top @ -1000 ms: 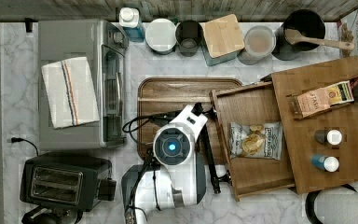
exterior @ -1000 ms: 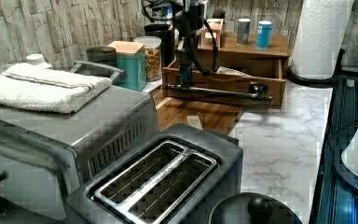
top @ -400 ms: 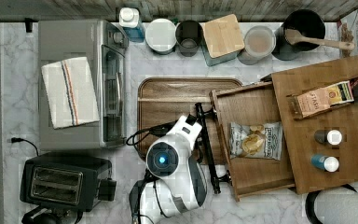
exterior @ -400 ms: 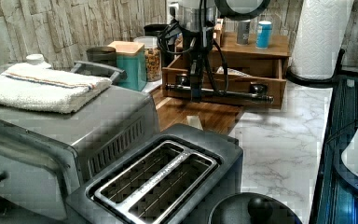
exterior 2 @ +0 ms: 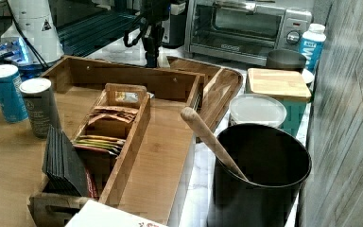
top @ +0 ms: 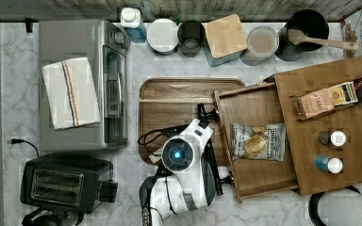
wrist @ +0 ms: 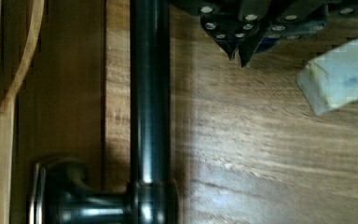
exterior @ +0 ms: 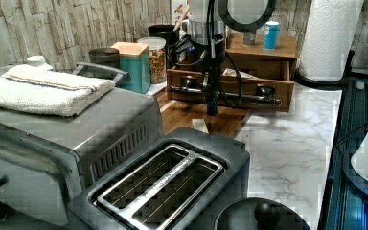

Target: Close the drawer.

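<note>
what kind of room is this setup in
Most likely a kitchen counter: a toaster and a toaster oven sit on a marble worktop, with storage canisters lined along the back wall.

Open drawer with dark bar handle, jaws apparently just outside it, serving tray beneath

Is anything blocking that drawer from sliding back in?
Nothing visible. The drawer holds a flat snack bag lying below its walls, and the gripper hangs by the handle bar outside the front.
</note>
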Tool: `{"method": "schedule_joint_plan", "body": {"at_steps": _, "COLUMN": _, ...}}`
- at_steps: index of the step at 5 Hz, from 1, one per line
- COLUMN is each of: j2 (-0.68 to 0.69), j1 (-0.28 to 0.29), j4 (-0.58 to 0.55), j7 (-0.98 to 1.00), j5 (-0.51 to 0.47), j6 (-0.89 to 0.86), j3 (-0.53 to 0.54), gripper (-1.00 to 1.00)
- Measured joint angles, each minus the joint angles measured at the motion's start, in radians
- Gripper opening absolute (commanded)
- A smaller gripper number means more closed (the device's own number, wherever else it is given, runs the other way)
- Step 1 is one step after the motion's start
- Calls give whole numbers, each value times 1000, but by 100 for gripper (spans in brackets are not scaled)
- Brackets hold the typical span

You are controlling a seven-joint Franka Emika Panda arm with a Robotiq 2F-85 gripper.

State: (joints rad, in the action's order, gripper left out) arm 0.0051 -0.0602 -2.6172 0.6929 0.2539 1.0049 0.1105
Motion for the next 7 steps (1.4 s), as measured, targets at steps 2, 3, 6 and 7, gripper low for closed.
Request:
{"method": "schedule_joint_plan", "body": {"at_steps": 2, "j2": -29, "j1": -10, "j4": -10, "j7": 21, "j5": 4, "j6": -66, "j3": -16, "gripper": -100}}
{"method": "schedule_joint_plan", "body": {"at_steps": 3, "j2": -32, "j1": -30, "j4": -10, "j7": 88, "j5": 3, "j6": -80, "j3": -19, "gripper": -100}}
{"method": "schedule_joint_plan", "body": {"at_steps": 6, "j2": -22, "j1": -61, "j4": 12, "j7": 385, "j5": -92, "j6": -71, "j3": -101, "gripper": -100}}
{"method": "schedule_joint_plan", "body": {"at_steps": 7, "j2": -9, "j1": -76, "j4": 37, "j7": 486, "j5": -141, "j6": -77, "j3": -140, "gripper": -100}}
